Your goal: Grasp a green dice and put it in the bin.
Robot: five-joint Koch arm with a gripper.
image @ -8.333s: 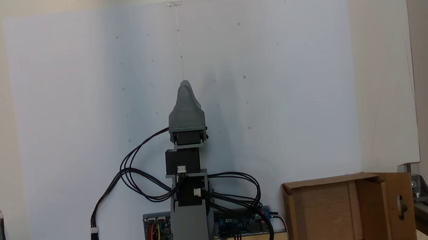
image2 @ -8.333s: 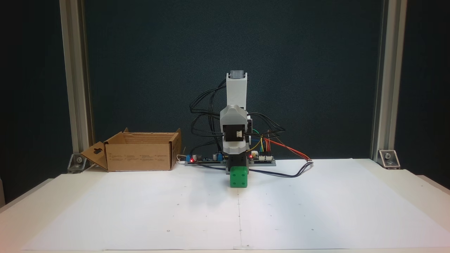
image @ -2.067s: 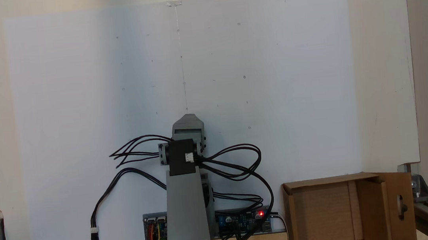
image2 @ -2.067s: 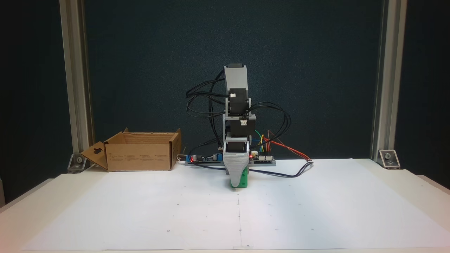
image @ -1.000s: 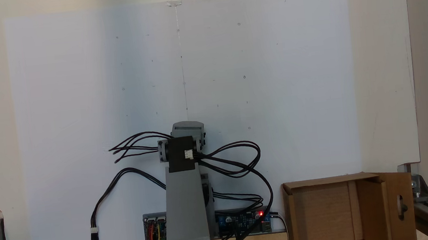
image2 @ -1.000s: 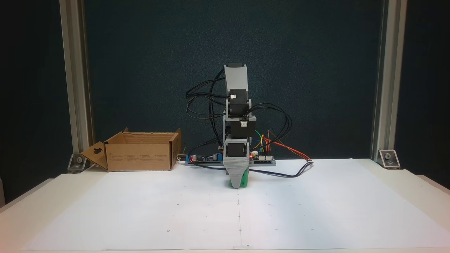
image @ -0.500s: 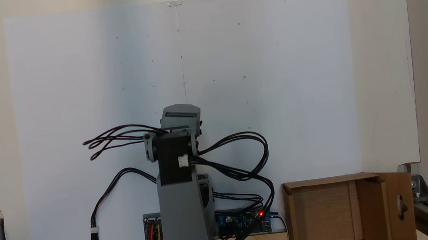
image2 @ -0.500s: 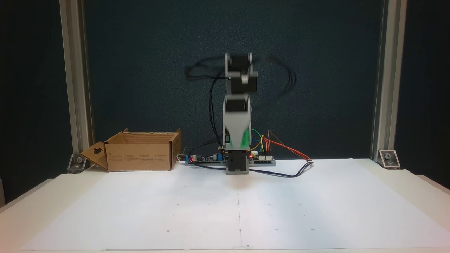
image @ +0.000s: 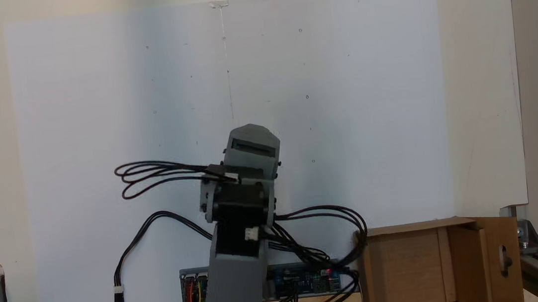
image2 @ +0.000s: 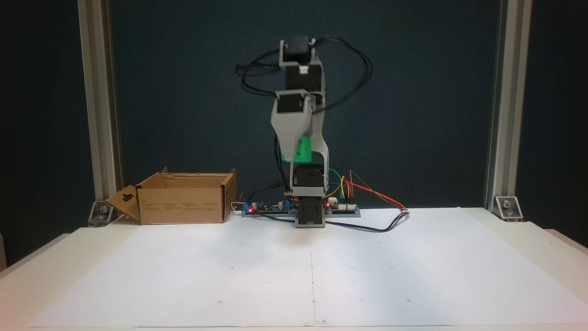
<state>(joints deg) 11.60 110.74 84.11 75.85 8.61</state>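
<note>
Lifted off the bench [image2: 183, 276] since a second ago, the green dice [image2: 302, 151] rides clenched in the claw [image2: 294, 154], high above and well apart from the cardboard bin [image2: 183, 202], so transport has begun.

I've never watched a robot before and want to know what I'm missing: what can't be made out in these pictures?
- The green dice: the grey hand covers most of it in a fixed view, and its pips are too small to read.
- The bin: the bottom edge cuts off its floor in a fixed view.
- Bin interior: its front wall hides most of it in the front view only.
</note>
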